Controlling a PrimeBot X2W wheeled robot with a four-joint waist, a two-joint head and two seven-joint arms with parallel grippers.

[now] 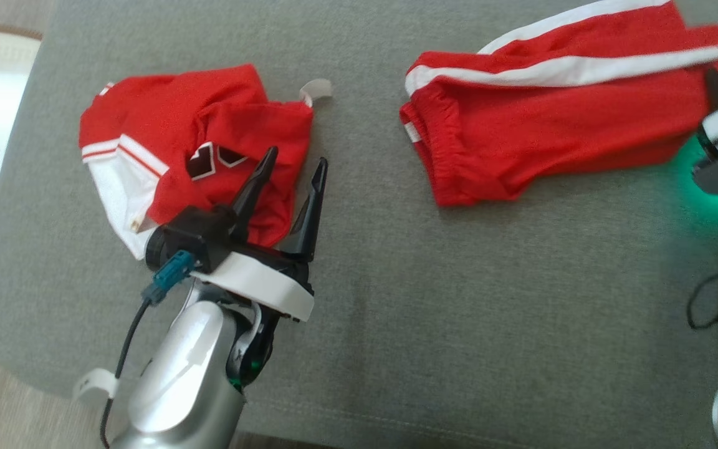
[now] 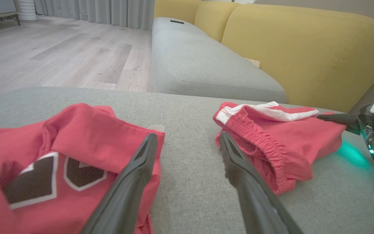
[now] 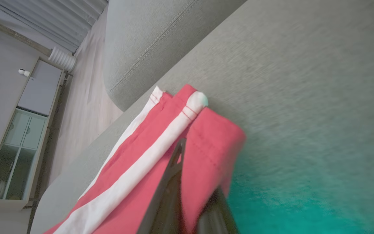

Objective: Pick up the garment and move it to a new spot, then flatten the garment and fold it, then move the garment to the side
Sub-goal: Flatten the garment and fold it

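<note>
Where the red shorts (image 1: 521, 125) lay on the grey cushion (image 1: 396, 280), they took up the one-to-two o'clock part of the head view. They were folded lengthwise, with the gathered waistband toward the centre and the white side stripes running out to two o'clock. Their hem end reached the three o'clock edge, and there the right gripper (image 1: 714, 84) had its two dark fingers pressed together on the cloth. In the right wrist view a fold of red fabric beside the white stripe sat pinched between those fingers. A green glow (image 1: 689, 168) lay on the cushion just below that grip.

Well apart from the shorts, at ten o'clock, a red jersey (image 1: 209, 137) lay crumpled, with white trim and a black-and-white emblem showing. The left gripper (image 1: 297, 157) rose from seven o'clock with its fingers spread wide and holding nothing. One fingertip was over the jersey's near edge and the other over bare cushion just beside it; whether either touched could not be told.

Beyond the cushion, the left wrist view showed a grey sofa seat with a yellow backrest (image 2: 304, 48) at twelve to two o'clock. A pale wood floor (image 2: 60, 48) lay at ten to eleven.
</note>
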